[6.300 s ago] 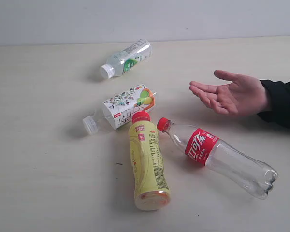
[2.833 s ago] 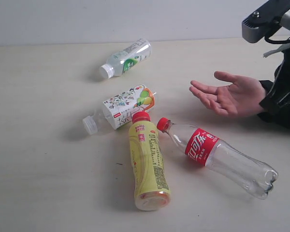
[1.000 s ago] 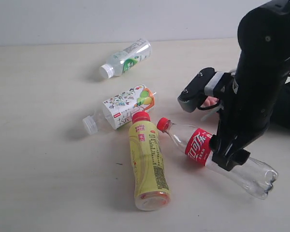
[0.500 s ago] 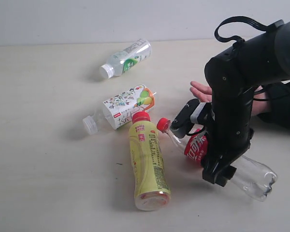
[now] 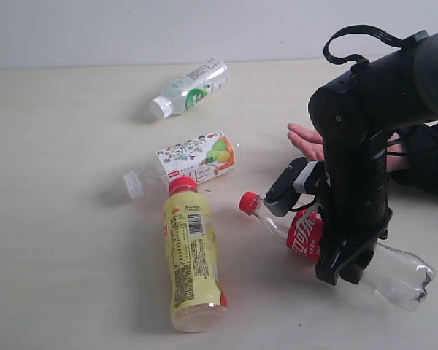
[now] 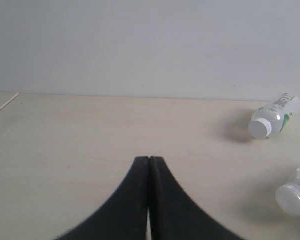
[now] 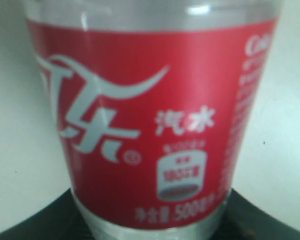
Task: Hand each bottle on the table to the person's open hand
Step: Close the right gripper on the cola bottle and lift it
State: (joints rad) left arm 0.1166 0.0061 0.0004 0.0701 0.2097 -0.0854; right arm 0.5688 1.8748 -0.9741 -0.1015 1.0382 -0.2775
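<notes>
The cola bottle (image 5: 301,230) lies on the table (image 5: 73,219) with its red cap (image 5: 247,202) toward the middle. My right gripper (image 5: 342,265) is down over its body just behind the red label, shut on the cola bottle (image 7: 145,125), with a black finger (image 7: 30,225) pressed against each side. The yellow bottle (image 5: 190,261) lies left of it, apart. Above that lie the fruit-label bottle (image 5: 197,162) and the small green-white bottle (image 5: 190,89). My left gripper (image 6: 149,160) is shut and empty, well up over bare tabletop, and does not show in the exterior view.
The person's open hand (image 5: 306,140) rests palm up at the right, mostly hidden behind my right arm (image 5: 365,131). A pale wall runs along the table's far edge. The left wrist view shows the small bottle (image 6: 273,116) and the fruit-label bottle's white cap (image 6: 292,198).
My right arm came in from the right and dropped onto the cola bottle, which shifted slightly. The yellow bottle rolled left and turned; the fruit-label bottle turned a little.
</notes>
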